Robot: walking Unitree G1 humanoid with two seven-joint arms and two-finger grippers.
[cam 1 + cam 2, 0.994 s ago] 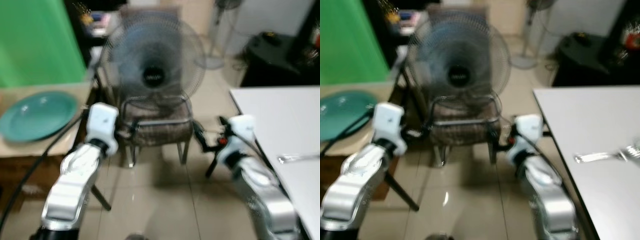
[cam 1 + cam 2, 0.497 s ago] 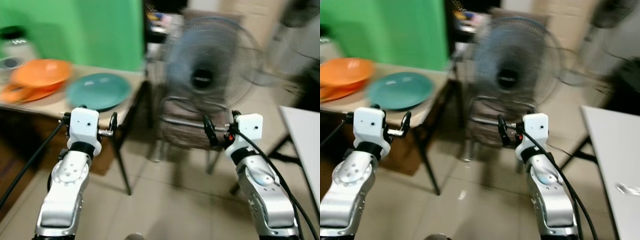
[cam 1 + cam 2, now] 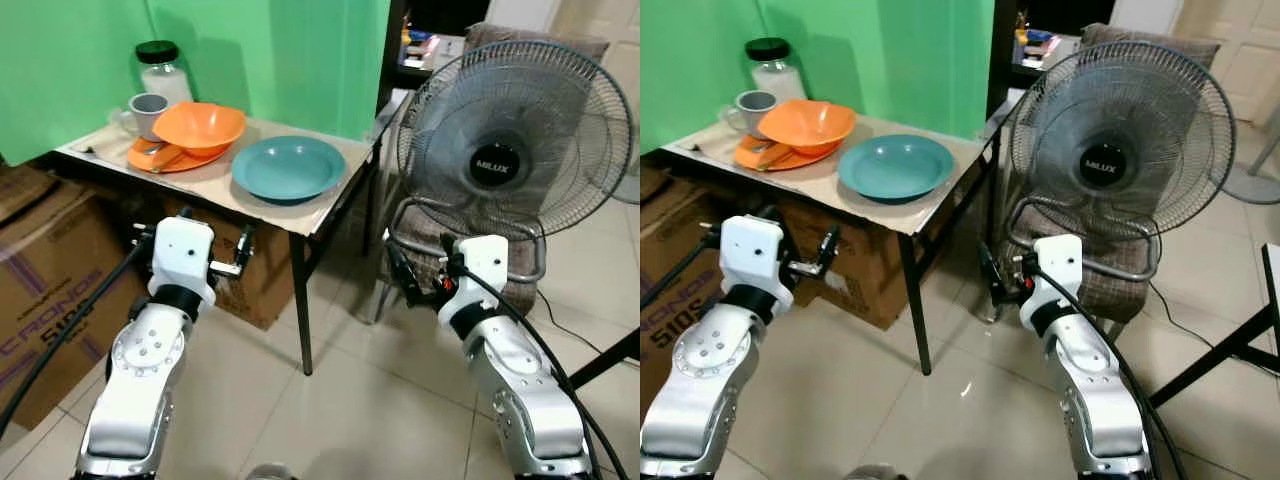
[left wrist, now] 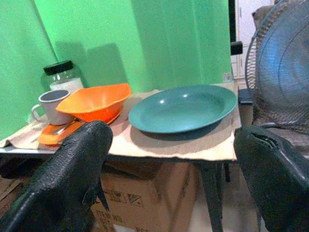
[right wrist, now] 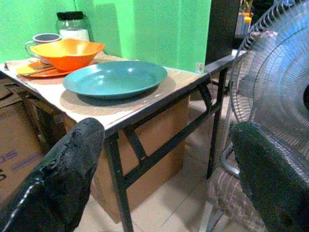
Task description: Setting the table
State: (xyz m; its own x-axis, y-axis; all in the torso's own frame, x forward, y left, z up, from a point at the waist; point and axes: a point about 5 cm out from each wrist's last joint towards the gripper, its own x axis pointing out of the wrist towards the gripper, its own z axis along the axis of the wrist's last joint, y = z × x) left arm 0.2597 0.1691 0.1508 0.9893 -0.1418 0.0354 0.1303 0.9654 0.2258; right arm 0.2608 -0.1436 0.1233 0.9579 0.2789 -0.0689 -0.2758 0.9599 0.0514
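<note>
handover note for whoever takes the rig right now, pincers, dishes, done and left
Left pincer: open, empty, held above table height before the side table.
Right pincer: open, empty, held near the fan.
On the side table: teal plate nearest its front edge, orange bowl on an orange plate, grey mug, glass jar at the back.
Done: nothing picked up.
Left: likely grasp the teal plate first and carry it to the dining table.

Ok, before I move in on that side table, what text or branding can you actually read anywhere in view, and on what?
"MILUX" on the black hub of the fan.
"CRONOS" in purple on the side of the cardboard box, partly cut off by the left arm.
A second purple line below it starts "510"; the rest is hidden.
Small print on the box under the table is too blurred to read.
</note>
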